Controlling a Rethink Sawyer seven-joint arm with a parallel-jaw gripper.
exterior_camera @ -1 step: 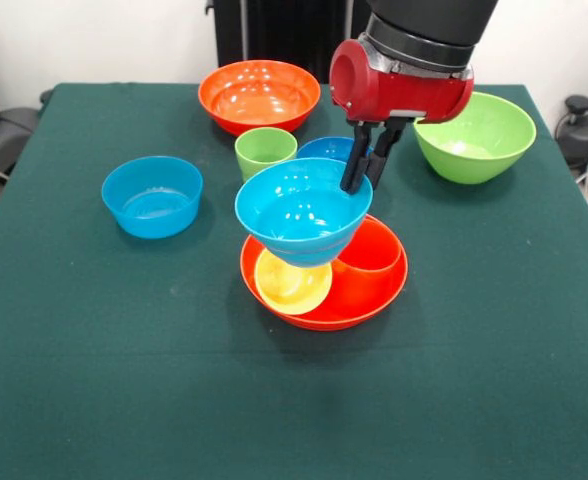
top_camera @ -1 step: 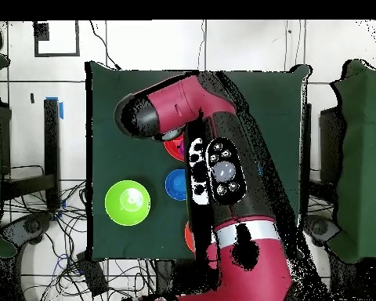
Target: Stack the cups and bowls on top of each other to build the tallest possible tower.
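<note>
Six bowls and three cups can be counted in the front view, all on a dark green table (exterior_camera @ -1 step: 94, 380). Orange bowls, two: one large orange bowl (exterior_camera @ -1 step: 260, 94) at the far side, upright and empty; a second orange bowl (exterior_camera @ -1 step: 366, 297) near the table's middle, holding other pieces. Lime green bowl (exterior_camera @ -1 step: 475, 135), one: large, upright, alone at the right. Light blue bowls, two: one light blue bowl (exterior_camera @ -1 step: 153, 195) standing by itself at the left; one raised light blue bowl (exterior_camera @ -1 step: 303, 208), tilted a little, above the second orange bowl. Dark blue bowl (exterior_camera @ -1 step: 326, 149), one: small, only its rim showing behind the raised bowl, just beside the green cup (exterior_camera @ -1 step: 265, 151). Cups, three seen: the green cup, upright, in front of the far orange bowl; a yellow cup (exterior_camera @ -1 step: 292, 282) lying inside the middle orange bowl with its mouth toward the camera, directly under the raised bowl; an orange cup (exterior_camera @ -1 step: 369, 262) upright in the same bowl, at its right. Whether the raised bowl touches the yellow cup cannot be told. Arm, one, red and black: it comes down from above with its red wrist nearer the front camera than the dark blue bowl. Gripper (exterior_camera @ -1 step: 361, 170), one: its two black fingers (exterior_camera @ -1 step: 354, 168) point down and are pinched on the right rim of the raised light blue bowl. In the overhead view the arm covers the table's middle; only the lime green bowl, the dark blue bowl and slivers of orange show.
</note>
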